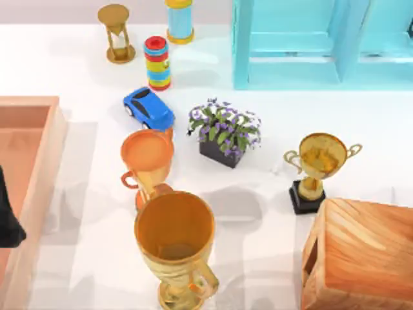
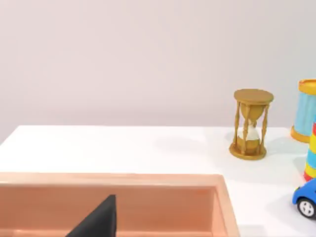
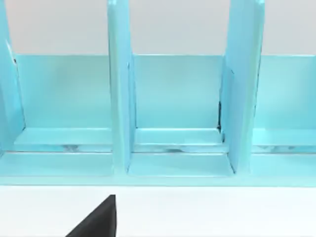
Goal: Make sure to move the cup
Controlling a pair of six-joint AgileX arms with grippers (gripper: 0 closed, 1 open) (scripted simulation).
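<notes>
1. Top view, things around:
   - Three cups stand on the white desk (image 1: 271,213).
   - An orange cup (image 1: 147,155) sits left of centre.
   - A large gold trophy cup (image 1: 175,245) rises just below it at bottom centre and overlaps the orange cup's foot.
   - A small gold trophy cup (image 1: 317,166) on a black base stands apart at the right.
   - A blue toy car (image 1: 148,108) lies just above the orange cup.
   - A pot of purple flowers (image 1: 224,132) stands near the orange cup's right.
   - Higher up are a stack of coloured rings (image 1: 157,62), a gold hourglass (image 1: 115,32) and a blue cylinder with yellow rims (image 1: 180,19).

2. Top view, edges and room:
   - A peach tray (image 1: 48,161) runs down the left edge.
   - The left gripper (image 1: 8,223) shows over the tray as a dark shape; I cannot tell whether it is open or closed.
   - A teal shelf (image 1: 290,58) takes the upper right.
   - A wooden box (image 1: 361,258) takes the lower right corner, just below the small gold trophy cup.
   - Bare desk lies between the flowers and the wooden box.

3. Left wrist view:
   - The tray's far wall (image 2: 148,180) crosses the lower frame.
   - A dark wedge of the left gripper (image 2: 98,222) sits at the bottom.
   - Beyond it, open desk reaches the hourglass (image 2: 251,123).
   - The cylinder (image 2: 306,111), rings (image 2: 311,153) and car (image 2: 306,197) are at the right edge.

4. Right wrist view:
   - The teal shelf (image 3: 118,98) faces the camera with upright dividers and open compartments.
   - A strip of desk (image 3: 222,212) lies below the shelf.
   - The right gripper (image 3: 98,219) shows as a dark wedge at the bottom; its state cannot be told.
</notes>
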